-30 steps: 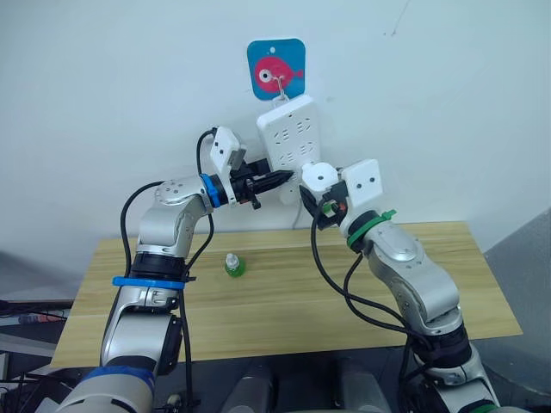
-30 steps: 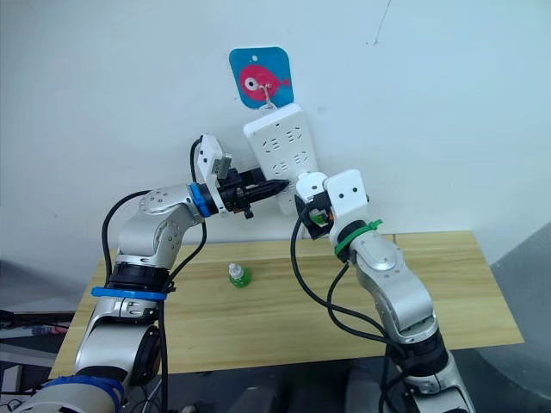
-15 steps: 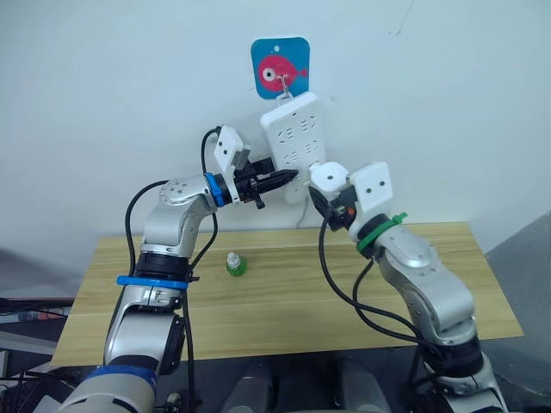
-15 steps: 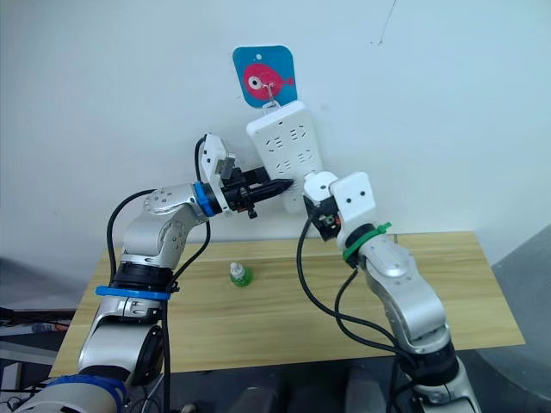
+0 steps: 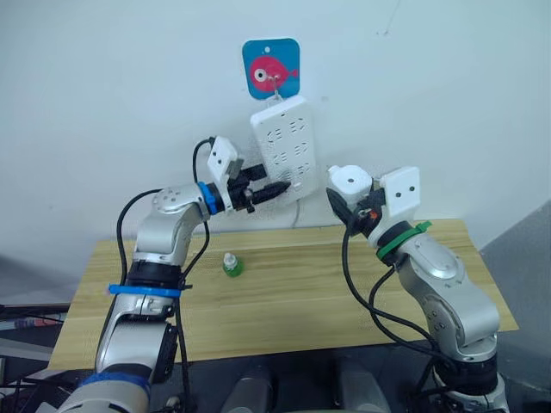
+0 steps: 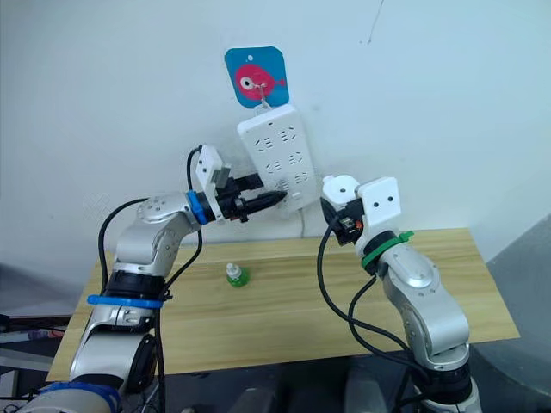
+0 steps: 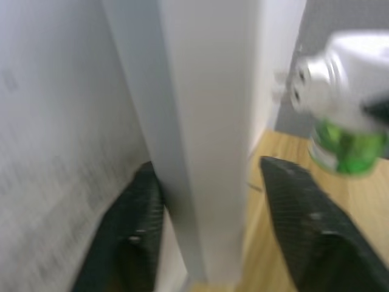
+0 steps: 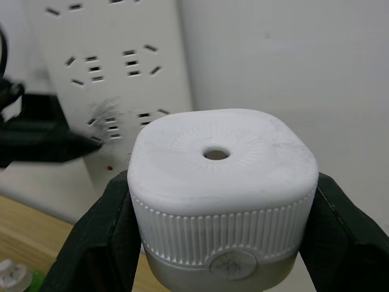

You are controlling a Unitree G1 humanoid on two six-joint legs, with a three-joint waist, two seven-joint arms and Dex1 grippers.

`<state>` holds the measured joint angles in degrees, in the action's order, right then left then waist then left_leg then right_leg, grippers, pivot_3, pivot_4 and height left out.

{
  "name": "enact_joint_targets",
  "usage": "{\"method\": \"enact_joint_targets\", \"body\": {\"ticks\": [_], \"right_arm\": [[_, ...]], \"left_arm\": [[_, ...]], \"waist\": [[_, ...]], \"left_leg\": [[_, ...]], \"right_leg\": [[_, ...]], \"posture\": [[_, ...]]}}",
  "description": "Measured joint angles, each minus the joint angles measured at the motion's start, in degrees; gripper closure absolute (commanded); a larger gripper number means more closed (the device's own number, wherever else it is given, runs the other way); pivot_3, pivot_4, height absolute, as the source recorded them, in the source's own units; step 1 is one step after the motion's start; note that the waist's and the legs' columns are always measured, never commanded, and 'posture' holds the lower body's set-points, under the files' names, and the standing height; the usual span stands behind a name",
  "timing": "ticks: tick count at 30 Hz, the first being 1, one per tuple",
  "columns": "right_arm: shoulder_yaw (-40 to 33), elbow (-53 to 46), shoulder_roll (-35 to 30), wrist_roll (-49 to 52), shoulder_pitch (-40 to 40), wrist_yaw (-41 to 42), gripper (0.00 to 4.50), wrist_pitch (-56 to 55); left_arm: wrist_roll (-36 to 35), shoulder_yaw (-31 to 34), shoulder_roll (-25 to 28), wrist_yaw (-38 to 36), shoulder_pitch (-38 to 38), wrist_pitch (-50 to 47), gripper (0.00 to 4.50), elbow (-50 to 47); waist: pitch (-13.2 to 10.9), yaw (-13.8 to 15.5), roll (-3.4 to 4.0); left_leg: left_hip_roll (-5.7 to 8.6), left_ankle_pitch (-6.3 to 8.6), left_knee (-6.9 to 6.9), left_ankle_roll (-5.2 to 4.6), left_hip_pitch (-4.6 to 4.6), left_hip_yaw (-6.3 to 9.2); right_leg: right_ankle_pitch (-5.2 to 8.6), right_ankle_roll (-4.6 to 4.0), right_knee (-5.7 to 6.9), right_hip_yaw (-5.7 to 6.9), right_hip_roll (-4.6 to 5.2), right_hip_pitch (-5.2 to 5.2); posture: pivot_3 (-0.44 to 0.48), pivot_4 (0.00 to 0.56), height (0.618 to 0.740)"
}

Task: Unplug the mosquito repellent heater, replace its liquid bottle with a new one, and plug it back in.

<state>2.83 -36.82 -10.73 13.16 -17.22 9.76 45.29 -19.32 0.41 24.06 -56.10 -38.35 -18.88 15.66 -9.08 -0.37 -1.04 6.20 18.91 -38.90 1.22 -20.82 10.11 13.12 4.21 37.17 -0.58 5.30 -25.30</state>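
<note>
The white mosquito repellent heater, round face with a small centre hole, is clamped between the fingers of my right gripper, in the air just right of the wall power strip and apart from it. A green liquid bottle hangs under the heater. My left gripper straddles the strip's lower edge, one finger behind it and one in front, and is opening. A second small green bottle with a white cap stands on the wooden table.
The power strip hangs tilted from a hook on a blue and pink fish sticker on the white wall. Its cable drops behind the table. The table's front edge lies near my arms.
My right gripper has carried the heater to the right, away from the power strip's face. The left gripper has stayed on the strip's lower edge. The camera has shifted a little.
</note>
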Motion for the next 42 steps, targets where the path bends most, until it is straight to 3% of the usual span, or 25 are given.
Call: {"method": "enact_joint_targets", "body": {"ticks": [3, 7, 12, 15, 20, 29, 42], "right_arm": [[-1.0, 1.1, 0.0, 0.6, 0.2, 0.3, 1.50, -0.3], [-4.1, 2.5, 0.5, 2.1, 0.7, 0.3, 1.50, -0.9], [-15.6, 4.6, 11.5, 13.8, -1.5, -3.9, 1.50, 5.1], [-25.0, 6.7, 18.5, 27.1, -4.9, -10.5, 1.50, 10.9], [-30.2, 9.3, 19.1, 46.2, -8.3, -21.2, 1.50, 13.7], [-28.2, 10.3, 17.8, 66.3, -7.2, -34.5, 1.50, 7.6], [-19.2, 10.3, 10.3, 75.4, -4.2, -38.6, 1.50, -0.8]], "left_arm": [[0.0, 0.1, 1.9, 0.5, 5.8, -0.5, 0.02, -3.2], [-0.4, 0.8, 4.5, 1.3, 15.6, -2.3, 0.02, -11.4], [-0.7, 0.5, 4.4, 3.3, 24.1, -1.0, 0.02, -23.6], [0.1, -2.8, -0.6, 6.4, 23.5, 1.8, 0.02, -28.4], [4.1, -8.7, -9.3, 12.0, 18.6, 7.6, 0.02, -28.1], [8.6, -10.9, -14.9, 18.4, 15.3, 13.7, 0.02, -22.6], [9.3, -12.4, -15.4, 18.5, 12.9, 16.4, 0.02, -20.1]], "waist": [[0.0, -0.3, 0.06], [0.0, -1.0, 0.08], [0.0, -0.8, 0.11], [0.0, 0.4, 0.16], [0.1, 0.7, 0.22], [0.2, 0.0, 0.39], [0.2, -0.1, 0.39]], "left_leg": [[-0.05, 0.00, 0.01, 0.00, 0.02, -0.07], [-0.06, 0.00, 0.01, 0.00, 0.03, -0.11], [-0.22, -0.05, 0.00, 0.08, 0.07, -0.17], [-0.22, -0.09, 0.00, 0.11, 0.07, -0.21], [-0.20, -0.12, 0.00, 0.06, 0.10, -0.44], [-0.58, -0.12, 0.03, 0.05, 0.11, -0.78], [-0.57, -0.12, 0.03, 0.04, 0.10, -0.80]], "right_leg": [[-0.01, -0.02, 0.03, -0.07, -0.02, -0.02], [-0.04, -0.04, 0.06, -0.14, -0.02, -0.03], [-0.25, -0.18, 0.03, -0.25, -0.07, 0.01], [-0.39, -0.21, -0.01, -0.22, -0.17, 0.02], [-0.45, -0.15, -0.05, -0.33, -0.16, -0.01], [-0.49, -0.21, -0.04, -0.39, -0.25, -0.07], [-0.49, -0.21, -0.07, -0.38, -0.39, -0.06]], "posture": [[0.017, 0.156, 0.740], [0.028, 0.147, 0.740], [0.047, 0.142, 0.740], [0.055, 0.139, 0.740], [0.055, 0.139, 0.740], [0.037, 0.144, 0.740], [0.025, 0.151, 0.740]]}}
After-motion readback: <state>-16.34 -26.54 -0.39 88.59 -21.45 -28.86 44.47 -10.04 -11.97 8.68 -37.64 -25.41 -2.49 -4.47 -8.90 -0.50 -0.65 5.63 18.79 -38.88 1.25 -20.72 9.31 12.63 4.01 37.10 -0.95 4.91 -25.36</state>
